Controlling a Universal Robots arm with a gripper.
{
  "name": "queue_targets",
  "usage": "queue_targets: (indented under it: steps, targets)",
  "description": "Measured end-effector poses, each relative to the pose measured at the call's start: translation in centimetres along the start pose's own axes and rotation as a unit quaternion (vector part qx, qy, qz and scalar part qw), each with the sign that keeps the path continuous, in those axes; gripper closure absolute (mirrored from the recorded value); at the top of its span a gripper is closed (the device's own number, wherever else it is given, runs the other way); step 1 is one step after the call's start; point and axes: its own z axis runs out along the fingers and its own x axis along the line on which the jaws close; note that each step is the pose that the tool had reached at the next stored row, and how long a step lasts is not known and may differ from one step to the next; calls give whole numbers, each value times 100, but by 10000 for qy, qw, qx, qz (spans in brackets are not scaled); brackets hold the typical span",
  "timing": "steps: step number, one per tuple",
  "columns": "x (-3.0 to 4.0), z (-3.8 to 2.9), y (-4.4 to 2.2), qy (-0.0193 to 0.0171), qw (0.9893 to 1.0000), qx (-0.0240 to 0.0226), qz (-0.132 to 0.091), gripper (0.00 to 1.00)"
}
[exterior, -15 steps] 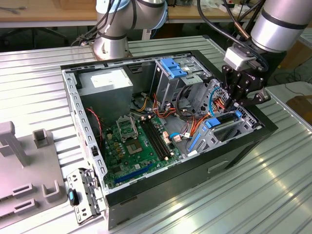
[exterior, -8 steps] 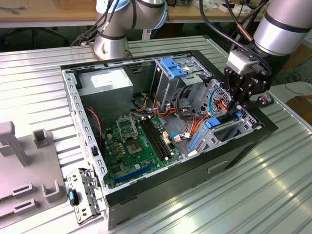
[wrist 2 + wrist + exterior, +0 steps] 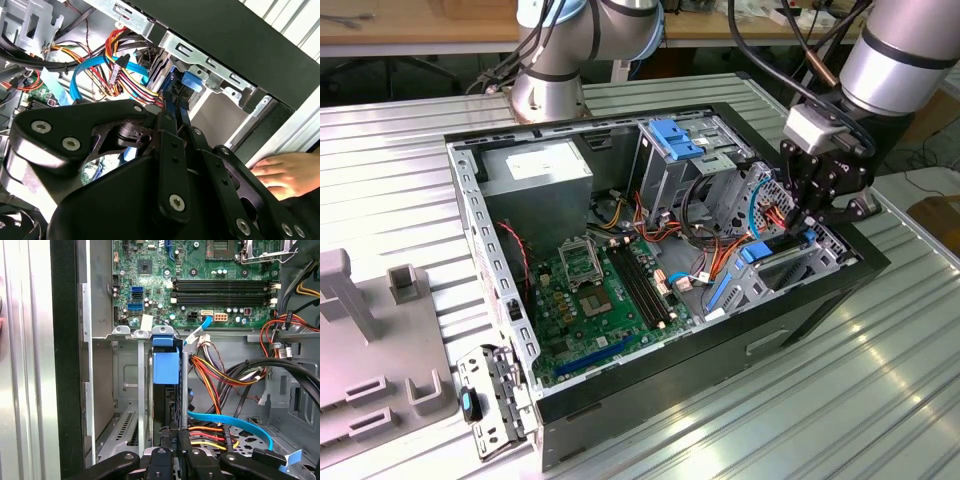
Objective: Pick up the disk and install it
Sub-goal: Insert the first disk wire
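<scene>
The disk (image 3: 165, 367) stands on edge in a narrow bay of the drive cage, a bright blue carrier piece showing at its far end. In the exterior view its blue edge (image 3: 757, 252) sits low in the cage at the right of the open computer case (image 3: 500, 290). My gripper (image 3: 175, 437) is right at the disk's near end, fingers close together and shut. The second wrist view has the gripper (image 3: 175, 100) reaching to the blue carrier (image 3: 192, 82). I cannot tell whether the fingers pinch part of the disk or only touch it.
Bundles of coloured cables (image 3: 220, 375) and a blue data cable (image 3: 225, 422) crowd the space beside the bay. A fixed blue bracket (image 3: 675, 135), the power supply (image 3: 545, 165) and motherboard (image 3: 595, 290) fill the case. A person's hand (image 3: 285, 172) rests outside the case wall.
</scene>
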Motion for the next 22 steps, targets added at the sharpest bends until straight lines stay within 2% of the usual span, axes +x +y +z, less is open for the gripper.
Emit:
queue_targets:
  steps: [22]
  targets:
    - [4,43,4,1,10000,0,0,83]
